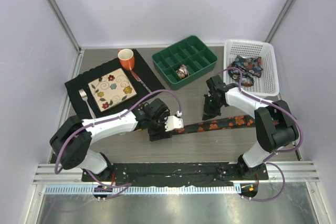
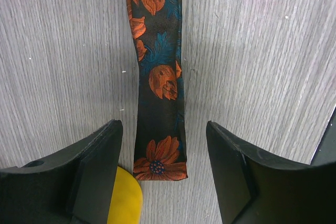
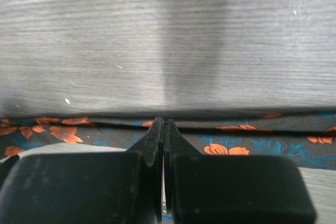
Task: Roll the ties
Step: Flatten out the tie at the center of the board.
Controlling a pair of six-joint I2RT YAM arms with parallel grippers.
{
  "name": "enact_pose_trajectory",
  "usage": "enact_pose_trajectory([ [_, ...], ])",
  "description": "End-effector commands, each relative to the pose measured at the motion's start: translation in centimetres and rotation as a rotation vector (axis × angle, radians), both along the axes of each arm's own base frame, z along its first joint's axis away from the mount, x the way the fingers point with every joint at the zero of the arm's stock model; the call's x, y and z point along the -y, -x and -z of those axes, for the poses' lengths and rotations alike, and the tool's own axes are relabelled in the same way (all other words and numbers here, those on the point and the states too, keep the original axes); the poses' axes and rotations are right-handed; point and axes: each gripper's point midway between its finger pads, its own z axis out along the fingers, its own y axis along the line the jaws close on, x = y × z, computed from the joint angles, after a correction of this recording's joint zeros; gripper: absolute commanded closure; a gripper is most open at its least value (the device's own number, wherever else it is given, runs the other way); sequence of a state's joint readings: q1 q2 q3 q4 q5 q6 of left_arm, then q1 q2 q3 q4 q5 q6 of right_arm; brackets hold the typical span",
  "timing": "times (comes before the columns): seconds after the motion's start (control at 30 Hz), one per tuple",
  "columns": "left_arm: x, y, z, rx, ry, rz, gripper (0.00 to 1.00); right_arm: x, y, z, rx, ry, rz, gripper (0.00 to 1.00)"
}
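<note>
Dark floral tie (image 1: 226, 123): left pincer (image 2: 164, 132) open astride end, right pincer (image 3: 163, 124) closed at edge; basket (image 1: 251, 43) nearby.

Bright, even light; glare streaks the front metal plate (image 1: 168, 205). The right wrist view is soft, a shadow crossing the tabletop (image 3: 194, 51).

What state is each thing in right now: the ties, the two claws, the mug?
Flat tie: stretched out, unrolled.
Coiled tie: rolled up, in one compartment of the green organizer.
Bundled ties: loose heap in the white basket.
Left gripper: open, straddling the flat tie's end.
Right gripper: shut, tips at the flat tie.
Mug: upright.
</note>
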State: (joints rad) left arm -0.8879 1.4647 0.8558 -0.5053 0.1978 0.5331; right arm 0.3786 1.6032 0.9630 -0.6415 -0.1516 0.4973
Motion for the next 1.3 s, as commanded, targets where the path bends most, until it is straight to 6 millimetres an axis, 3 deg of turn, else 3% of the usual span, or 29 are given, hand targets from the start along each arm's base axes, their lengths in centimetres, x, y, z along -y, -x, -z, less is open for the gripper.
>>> enact_pose_trajectory([
  [0.0, 1.1, -1.1, -0.9, 0.038, 0.034, -0.001, 0.31, 0.0, 0.2, -1.5, 0.021, -0.006, -0.038, 0.99],
  [0.17, 1.1, -1.3, -0.9, 0.046, 0.026, 0.005, 0.31, 0.3, 1.1, -0.9, -0.004, 0.011, -0.053, 0.99],
  [0.63, 1.3, -1.5, -0.1, 0.034, 0.014, 0.012, 0.34, 1.5, 1.3, 2.1, -0.051, 0.084, -0.077, 0.99],
  [0.73, 1.2, -1.4, -0.1, 0.031, 0.013, 0.014, 0.39, 2.1, 1.4, 2.7, -0.058, 0.119, -0.082, 0.99],
  [0.97, -0.2, -1.3, -1.0, 0.039, 0.028, -0.007, 0.60, 2.7, 1.4, 3.2, -0.063, 0.152, -0.092, 0.99],
  [1.1, -1.7, -0.9, -0.7, 0.015, 0.007, -0.017, 0.67, 3.0, 1.4, 3.3, -0.065, 0.155, -0.097, 0.99],
  [1.27, -2.5, -0.2, 0.3, -0.009, -0.015, -0.014, 0.67, 3.2, 1.3, 3.2, -0.065, 0.158, -0.098, 0.99],
])
